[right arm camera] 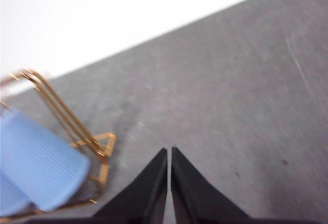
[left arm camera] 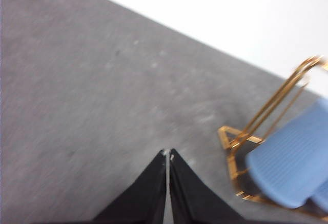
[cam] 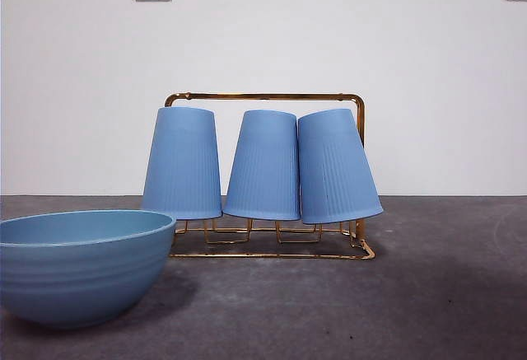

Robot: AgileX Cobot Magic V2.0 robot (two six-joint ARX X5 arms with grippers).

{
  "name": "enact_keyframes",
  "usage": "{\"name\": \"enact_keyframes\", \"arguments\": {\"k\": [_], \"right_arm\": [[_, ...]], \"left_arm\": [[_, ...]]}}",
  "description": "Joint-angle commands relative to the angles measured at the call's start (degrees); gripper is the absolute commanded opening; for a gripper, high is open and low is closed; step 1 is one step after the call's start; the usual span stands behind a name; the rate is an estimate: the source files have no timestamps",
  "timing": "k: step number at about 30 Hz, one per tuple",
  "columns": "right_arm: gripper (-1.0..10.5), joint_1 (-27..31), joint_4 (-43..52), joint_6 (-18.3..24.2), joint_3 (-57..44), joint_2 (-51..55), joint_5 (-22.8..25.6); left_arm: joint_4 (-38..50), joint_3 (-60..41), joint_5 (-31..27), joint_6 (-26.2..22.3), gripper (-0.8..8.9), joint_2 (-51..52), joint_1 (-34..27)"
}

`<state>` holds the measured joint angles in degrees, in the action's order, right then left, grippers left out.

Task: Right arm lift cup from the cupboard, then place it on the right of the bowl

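While unlabelled, three cups [cam: 263, 165] on cupboard [cam: 263, 97], bowl [cam: 78, 265] beside

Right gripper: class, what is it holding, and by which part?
Nothing. The right gripper is shut and empty above the table; all three cups sit inverted on the rack.

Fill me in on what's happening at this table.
Nothing is being handled yet. Three blue ribbed cups sit upside down on the gold wire rack, and a blue bowl stands in front, off to one side. The left gripper and right gripper are both shut, empty, above the grey table.
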<state>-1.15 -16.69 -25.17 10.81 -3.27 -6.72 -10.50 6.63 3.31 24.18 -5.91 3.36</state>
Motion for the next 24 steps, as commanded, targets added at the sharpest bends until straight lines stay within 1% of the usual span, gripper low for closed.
{"name": "enact_keyframes", "arguments": {"k": [1,7,10,14,15,18,21,24], "right_arm": [[0.1,-0.35,-1.6,-1.42,4.66,-2.49,-1.4],[0.1,-0.35,-6.27,-0.96,14.93,-9.9,-7.58],[0.1,-0.35,-9.2,0.81,19.52,-14.05,-11.82],[0.1,-0.35,-13.03,4.46,24.63,-20.06,-18.95],[0.1,-0.44,-13.99,5.73,25.9,-21.92,-21.46],[0.1,-1.53,-15.65,8.87,28.35,-26.1,-26.4],[0.1,-3.72,-17.81,11.78,30.08,-29.92,-29.77],[0.1,-6.64,-20.92,15.85,31.82,-33.59,-30.86]], "left_arm": [[0.96,4.15,1.11,1.16,0.1,-2.71,0.59],[-0.94,13.62,3.61,-1.05,0.09,-11.58,1.29],[-2.56,18.58,6.69,-3.26,0.09,-16.46,1.68],[-5.7,25.05,12.13,-6.38,0.09,-23.04,2.6],[-6.58,26.62,13.68,-7.72,0.09,-24.83,3.02],[-10.05,30.67,17.05,-11.54,0.09,-29.86,4.7],[-13.35,33.75,19.54,-14.6,0.09,-34.07,6.95],[-14.47,35.6,23.39,-17.84,0.09,-37.05,9.55]]}}
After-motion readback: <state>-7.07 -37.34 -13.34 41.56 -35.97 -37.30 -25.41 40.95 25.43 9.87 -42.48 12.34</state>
